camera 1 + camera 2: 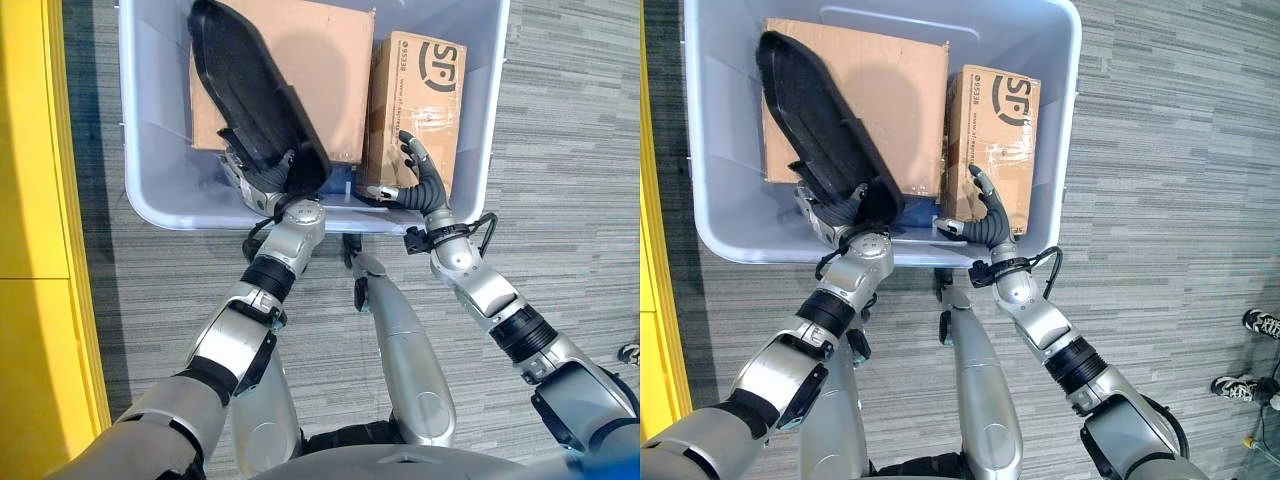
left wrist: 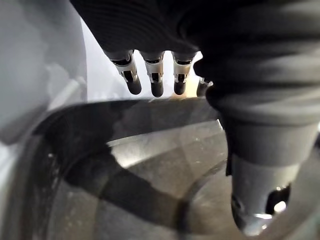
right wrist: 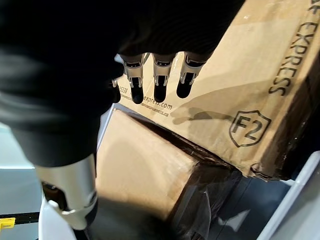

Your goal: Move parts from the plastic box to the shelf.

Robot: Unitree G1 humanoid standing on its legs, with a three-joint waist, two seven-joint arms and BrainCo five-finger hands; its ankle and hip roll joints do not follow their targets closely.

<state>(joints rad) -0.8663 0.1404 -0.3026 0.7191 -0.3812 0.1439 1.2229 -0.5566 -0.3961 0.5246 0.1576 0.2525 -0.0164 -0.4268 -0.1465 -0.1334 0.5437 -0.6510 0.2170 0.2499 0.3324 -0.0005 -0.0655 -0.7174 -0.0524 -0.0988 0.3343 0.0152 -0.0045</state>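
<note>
A long black plastic part point(image 1: 250, 90) leans tilted in the pale plastic box point(image 1: 140, 150), its near end over the box's front wall. My left hand point(image 1: 262, 185) is open around that near end, thumb point(image 2: 156, 80) over the part's dark surface point(image 2: 150, 165) and the fingers beyond its edge. My right hand point(image 1: 420, 185) hovers open inside the box's front right. Its fingers point(image 3: 159, 80) are straight, just short of a small printed cardboard box point(image 1: 420, 90) and touching nothing.
A large cardboard box point(image 1: 310, 60) lies under and behind the black part, beside the small one. A yellow upright surface point(image 1: 30, 200) runs along the left. A person's shoes point(image 1: 1260, 322) stand on the grey floor at far right.
</note>
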